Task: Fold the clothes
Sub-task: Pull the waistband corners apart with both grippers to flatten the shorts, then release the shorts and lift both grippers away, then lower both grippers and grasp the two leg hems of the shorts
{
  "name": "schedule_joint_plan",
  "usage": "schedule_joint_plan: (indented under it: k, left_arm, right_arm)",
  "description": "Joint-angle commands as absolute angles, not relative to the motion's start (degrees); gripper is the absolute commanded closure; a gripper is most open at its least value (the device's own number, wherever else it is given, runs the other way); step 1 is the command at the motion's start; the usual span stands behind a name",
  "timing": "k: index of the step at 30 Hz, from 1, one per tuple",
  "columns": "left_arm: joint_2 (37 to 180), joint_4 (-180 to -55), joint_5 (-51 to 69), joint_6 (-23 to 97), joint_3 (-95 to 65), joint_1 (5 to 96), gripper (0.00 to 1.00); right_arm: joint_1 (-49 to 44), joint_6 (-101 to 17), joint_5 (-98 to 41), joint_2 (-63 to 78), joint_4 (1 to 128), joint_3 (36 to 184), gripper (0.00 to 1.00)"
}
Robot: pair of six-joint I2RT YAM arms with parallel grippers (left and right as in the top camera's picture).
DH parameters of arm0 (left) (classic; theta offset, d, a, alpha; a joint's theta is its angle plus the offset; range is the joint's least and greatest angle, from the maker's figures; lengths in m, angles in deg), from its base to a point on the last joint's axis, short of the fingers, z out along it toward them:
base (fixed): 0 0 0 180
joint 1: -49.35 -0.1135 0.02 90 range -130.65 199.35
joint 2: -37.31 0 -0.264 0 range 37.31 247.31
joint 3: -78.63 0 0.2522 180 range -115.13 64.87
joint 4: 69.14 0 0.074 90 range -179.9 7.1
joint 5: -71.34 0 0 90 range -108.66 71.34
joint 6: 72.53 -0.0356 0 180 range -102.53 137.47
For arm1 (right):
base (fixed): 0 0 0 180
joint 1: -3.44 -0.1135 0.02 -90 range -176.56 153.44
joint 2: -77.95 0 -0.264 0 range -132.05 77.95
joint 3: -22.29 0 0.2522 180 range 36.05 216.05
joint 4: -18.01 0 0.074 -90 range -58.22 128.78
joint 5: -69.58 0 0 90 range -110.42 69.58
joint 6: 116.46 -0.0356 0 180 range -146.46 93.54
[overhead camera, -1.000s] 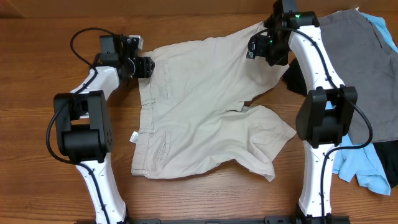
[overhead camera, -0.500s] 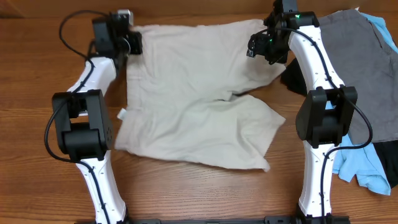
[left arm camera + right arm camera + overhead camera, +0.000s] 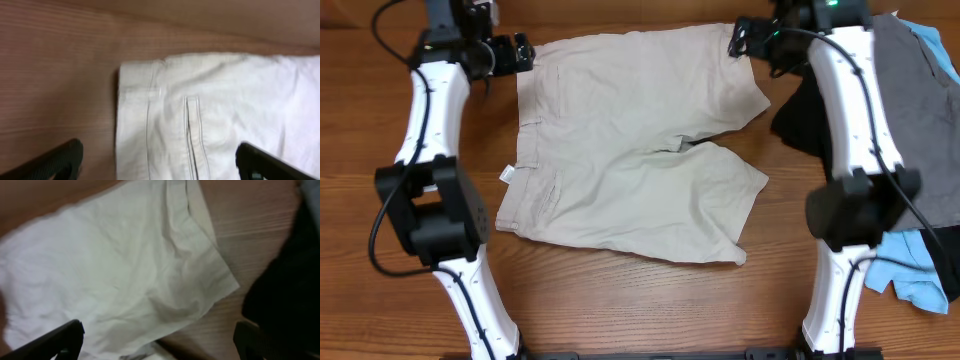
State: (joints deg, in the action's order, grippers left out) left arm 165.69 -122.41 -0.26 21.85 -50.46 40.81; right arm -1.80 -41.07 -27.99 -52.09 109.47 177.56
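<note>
The light beige khaki shorts (image 3: pixel 630 150) lie spread flat on the wooden table, waistband at the left, both legs pointing right, the white label (image 3: pixel 507 175) sticking out at the left edge. My left gripper (image 3: pixel 516 52) hovers open over the far waistband corner (image 3: pixel 145 85); its jaws stand wide apart with nothing between them (image 3: pixel 160 167). My right gripper (image 3: pixel 744 40) hovers open over the far leg's hem (image 3: pixel 210 275), also empty (image 3: pixel 160 342).
A pile of other clothes lies at the right: a grey garment (image 3: pixel 910 110), a black one (image 3: pixel 798 120) (image 3: pixel 290 295) beside the shorts' far leg, and a light-blue one (image 3: pixel 910 270). The table's far edge runs just behind both grippers.
The shorts were pulled away and leftward and now lie flatter. Both grippers have let go of the cloth, lifted and moved toward the far edge.
</note>
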Motion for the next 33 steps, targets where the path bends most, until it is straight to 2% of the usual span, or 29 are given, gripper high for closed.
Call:
schedule_joint_plan:
  k: [1,12,15,22,26,33]
  left_arm:
    - [155.5,-130.1,-2.7,24.3,-56.2,40.3,0.00]
    - [135.2,-151.6,-9.2,34.7,-56.3,40.7,0.00]
    - [132.5,-158.6,-11.2,36.1,-56.3,40.8,0.00]
    - [132.1,-171.3,-12.9,43.8,-55.9,40.8,0.00]
    - [132.5,-175.7,-13.5,51.5,-52.5,40.8,0.02]
    - [128.2,-173.9,-26.8,71.9,-34.6,44.8,0.00]
  right_arm:
    - [-1.6,-48.7,-25.6,-41.0,110.9,181.3,0.00]
    - [-2.1,-52.5,-25.6,-23.0,123.3,181.3,0.00]
    - [-2.1,-54.6,-25.3,-19.8,128.8,181.3,0.00]
    - [-3.7,-59.6,-27.2,-12.2,128.8,175.0,0.00]
    - [-4.0,-63.5,-26.0,-7.1,128.8,162.2,0.00]
    - [-4.0,-64.5,-29.1,-3.8,128.1,132.4,0.00]
